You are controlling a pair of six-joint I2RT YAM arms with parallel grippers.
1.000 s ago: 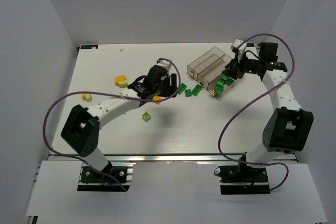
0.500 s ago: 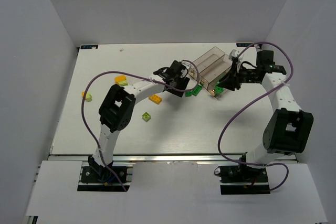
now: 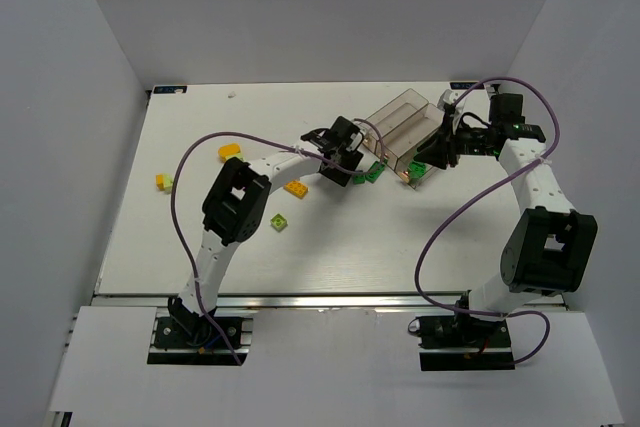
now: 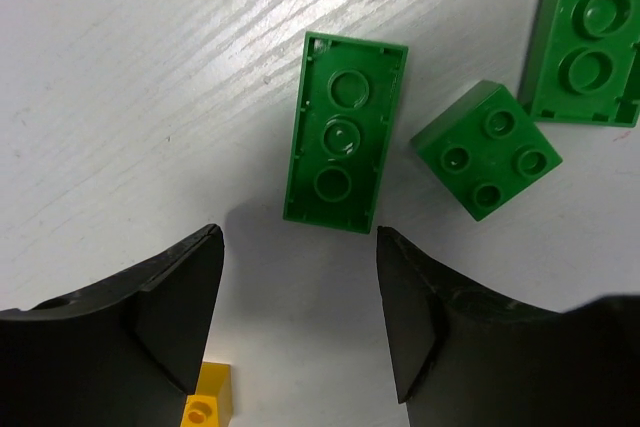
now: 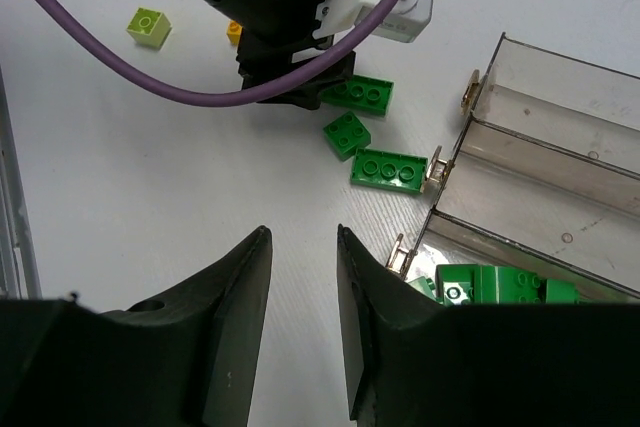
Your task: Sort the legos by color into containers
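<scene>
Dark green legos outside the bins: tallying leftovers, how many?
3: a long brick ahead of the left gripper, a square brick beside it, a third brick by the bins. More may be hidden.

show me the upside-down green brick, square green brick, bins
upside-down green brick [image 4: 345, 132], left wrist view, hollow underside
square green brick [image 4: 487, 152], left wrist view, studded top
bins [image 5: 540, 187], right wrist view, bare middle compartment

white wood-grain table [image 3: 350, 247] — grey walls [image 3: 60, 97] around, aluminium rail [image 3: 330, 302] at near edge
</scene>
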